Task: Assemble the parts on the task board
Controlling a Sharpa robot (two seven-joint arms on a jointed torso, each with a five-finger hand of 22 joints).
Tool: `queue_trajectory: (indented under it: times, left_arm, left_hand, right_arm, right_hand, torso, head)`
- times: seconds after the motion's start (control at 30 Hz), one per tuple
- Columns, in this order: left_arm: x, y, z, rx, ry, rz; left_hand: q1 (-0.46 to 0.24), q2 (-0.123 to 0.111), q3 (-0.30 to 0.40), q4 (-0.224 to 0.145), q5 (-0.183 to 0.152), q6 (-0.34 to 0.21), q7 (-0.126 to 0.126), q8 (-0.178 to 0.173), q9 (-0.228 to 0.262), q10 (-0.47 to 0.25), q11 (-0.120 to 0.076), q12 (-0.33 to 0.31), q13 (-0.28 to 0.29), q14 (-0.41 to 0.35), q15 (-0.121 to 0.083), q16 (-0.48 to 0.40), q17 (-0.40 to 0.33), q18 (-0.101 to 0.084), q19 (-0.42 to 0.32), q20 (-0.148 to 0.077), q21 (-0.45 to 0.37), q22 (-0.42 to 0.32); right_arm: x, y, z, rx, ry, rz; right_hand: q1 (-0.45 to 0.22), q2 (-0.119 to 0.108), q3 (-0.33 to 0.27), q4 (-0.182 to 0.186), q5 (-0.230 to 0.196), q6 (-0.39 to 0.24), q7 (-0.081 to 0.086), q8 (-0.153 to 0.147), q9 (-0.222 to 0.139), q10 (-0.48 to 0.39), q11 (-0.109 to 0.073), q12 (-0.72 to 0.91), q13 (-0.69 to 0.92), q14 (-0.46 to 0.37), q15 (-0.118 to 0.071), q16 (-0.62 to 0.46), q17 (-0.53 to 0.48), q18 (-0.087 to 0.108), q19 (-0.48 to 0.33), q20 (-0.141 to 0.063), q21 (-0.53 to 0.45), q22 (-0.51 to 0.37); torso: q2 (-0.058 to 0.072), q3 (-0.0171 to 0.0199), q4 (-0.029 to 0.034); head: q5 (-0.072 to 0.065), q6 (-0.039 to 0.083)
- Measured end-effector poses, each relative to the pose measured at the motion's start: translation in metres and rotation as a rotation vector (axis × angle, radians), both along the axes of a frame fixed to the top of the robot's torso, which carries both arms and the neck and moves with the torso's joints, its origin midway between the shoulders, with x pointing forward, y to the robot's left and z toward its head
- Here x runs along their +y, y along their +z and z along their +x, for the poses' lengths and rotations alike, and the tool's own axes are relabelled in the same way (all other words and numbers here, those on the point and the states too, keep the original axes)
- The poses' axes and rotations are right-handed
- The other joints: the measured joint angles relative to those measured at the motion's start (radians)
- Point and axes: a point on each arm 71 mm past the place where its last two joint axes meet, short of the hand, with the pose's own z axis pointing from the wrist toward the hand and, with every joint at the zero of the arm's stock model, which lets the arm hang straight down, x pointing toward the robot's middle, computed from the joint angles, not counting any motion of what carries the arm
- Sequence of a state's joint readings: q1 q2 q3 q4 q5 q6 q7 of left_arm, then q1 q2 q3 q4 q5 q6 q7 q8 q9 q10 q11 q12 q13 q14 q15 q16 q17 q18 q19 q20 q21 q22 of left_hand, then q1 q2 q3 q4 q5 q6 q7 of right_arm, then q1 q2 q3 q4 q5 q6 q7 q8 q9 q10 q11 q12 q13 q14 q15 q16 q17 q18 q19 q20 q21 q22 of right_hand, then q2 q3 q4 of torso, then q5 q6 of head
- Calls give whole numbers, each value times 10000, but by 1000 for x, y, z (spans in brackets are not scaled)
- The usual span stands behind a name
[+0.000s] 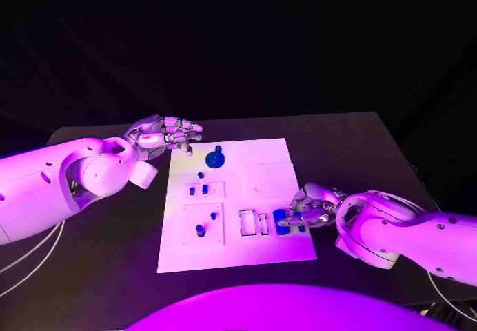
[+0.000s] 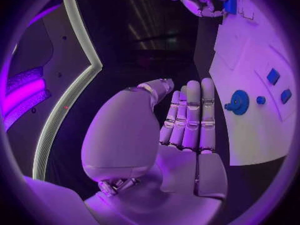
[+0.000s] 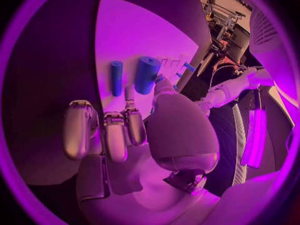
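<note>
Task board [image 1: 268,241]: white plate at the centre of the black table [image 1: 368,145], long side running from 12 to 6 o'clock.

Round blue part [image 1: 215,159]: on the board near its 12 o'clock end, just beside the left hand.

Small blue parts [image 1: 200,188]: in a recess on the board's 9 o'clock side; another [image 1: 200,231] in the recess below it.

Blue block [image 1: 282,222]: at the board's 3 o'clock edge, beside white slots.

Left hand [image 1: 162,134]: over the board's 11 o'clock corner, fingers straight and together, holding nothing.

Right hand [image 1: 313,207]: at the 3 o'clock edge, fingers curled at the blue block; whether it grips the block cannot be told.
</note>
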State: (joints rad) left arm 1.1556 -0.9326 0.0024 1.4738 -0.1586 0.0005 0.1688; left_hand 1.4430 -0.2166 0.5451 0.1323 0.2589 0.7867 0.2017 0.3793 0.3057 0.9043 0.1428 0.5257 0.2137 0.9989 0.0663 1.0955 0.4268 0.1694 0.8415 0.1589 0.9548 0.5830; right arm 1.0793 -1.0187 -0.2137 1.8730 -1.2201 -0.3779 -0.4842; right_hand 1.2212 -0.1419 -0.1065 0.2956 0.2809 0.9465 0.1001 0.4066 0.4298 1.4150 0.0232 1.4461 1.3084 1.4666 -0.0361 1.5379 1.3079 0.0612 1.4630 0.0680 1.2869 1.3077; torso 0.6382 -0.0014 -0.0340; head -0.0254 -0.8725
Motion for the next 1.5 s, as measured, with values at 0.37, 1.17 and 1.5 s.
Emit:
queue_trajectory:
  times: [0.37,1.17,1.5]
  left_arm:
    - [0,0,0,7,-9,2]
    - [0,0,0,13,-19,11]
    - [-1,0,0,15,-30,8]
  left_hand:
    - [-27,27,0,0,0,0,0,0,-13,0,0,49,-13,0,0,0,0,0,0,0,0,0]
    - [-27,27,0,0,0,0,0,39,-11,-36,-36,49,-12,0,0,0,-8,-1,0,0,0,0]
    - [-27,27,0,0,0,0,0,39,-10,-36,-36,49,-11,0,0,0,-7,0,0,0,0,0]
  right_arm:
    - [11,-3,1,86,219,-246]
    - [18,-2,-1,59,105,-67]
    - [17,11,3,365,-695,788]
  right_hand:
    - [-66,66,-63,9,0,52,-47,109,68,35,-35,-1,-1,0,0,0,-1,-1,-1,0,0,-1]
    - [2299,-425,2268,32,35,455,-161,40,-287,304,-234,40,-5,0,-214,39,-4,-1,32,-181,81,-3]
    - [1845,-281,2938,-201,-29,449,-156,29,-402,465,-320,165,-6,0,-287,38,-4,0,32,-252,124,-1]
  torso:
    - [1,6,0]
    - [-1,1,-5]
    - [0,-3,-5]
  head:
    - [-6,48]
    - [2,80]
    - [-4,162]
